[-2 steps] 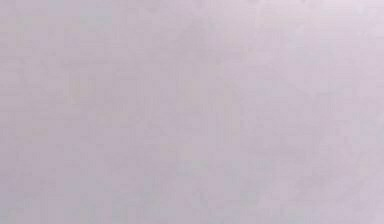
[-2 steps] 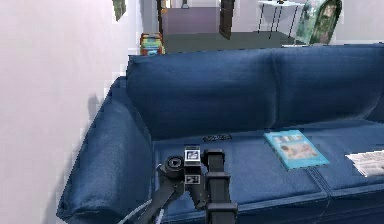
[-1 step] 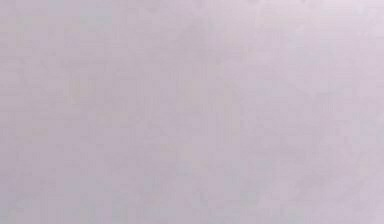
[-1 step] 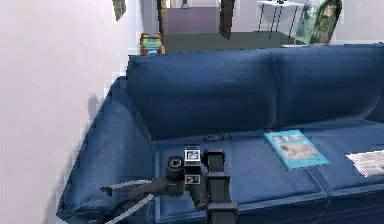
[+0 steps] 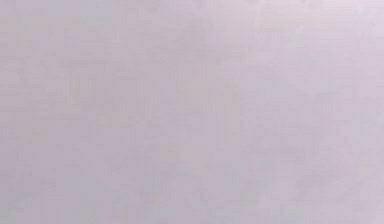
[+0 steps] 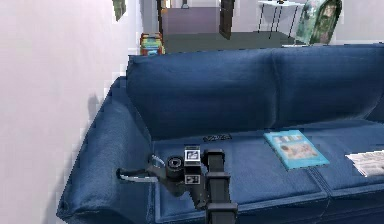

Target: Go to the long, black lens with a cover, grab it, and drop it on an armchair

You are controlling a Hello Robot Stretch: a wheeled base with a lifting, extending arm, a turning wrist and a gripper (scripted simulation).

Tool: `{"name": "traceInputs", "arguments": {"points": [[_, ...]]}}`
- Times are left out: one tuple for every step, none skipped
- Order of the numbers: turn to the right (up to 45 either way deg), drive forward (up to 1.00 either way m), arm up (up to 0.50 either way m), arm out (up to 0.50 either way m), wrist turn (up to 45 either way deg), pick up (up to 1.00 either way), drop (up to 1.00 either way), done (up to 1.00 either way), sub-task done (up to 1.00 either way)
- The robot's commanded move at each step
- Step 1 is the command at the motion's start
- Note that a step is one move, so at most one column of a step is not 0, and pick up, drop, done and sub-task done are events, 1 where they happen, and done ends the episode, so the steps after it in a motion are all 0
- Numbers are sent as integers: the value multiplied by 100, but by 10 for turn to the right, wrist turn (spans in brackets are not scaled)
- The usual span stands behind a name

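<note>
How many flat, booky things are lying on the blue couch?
2. A light-blue book lies on the couch seat, and a white paper lies further along at the arm side view's right edge. More could be hidden past that edge.

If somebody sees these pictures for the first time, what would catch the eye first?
A big blue sofa spreads across the arm side view, with the robot's dark arm over its seat near the bottom edge. A light blue book lies on the seat right of the arm.
</note>
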Motion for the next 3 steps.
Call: {"name": "traceInputs", "arguments": {"points": [[0, 0, 0, 0, 450, 0, 0, 0, 0], [0, 0, 0, 0, 120, 0, 0, 0, 0], [0, 0, -30, 0, 0, 0, 0, 0, 0]]}}
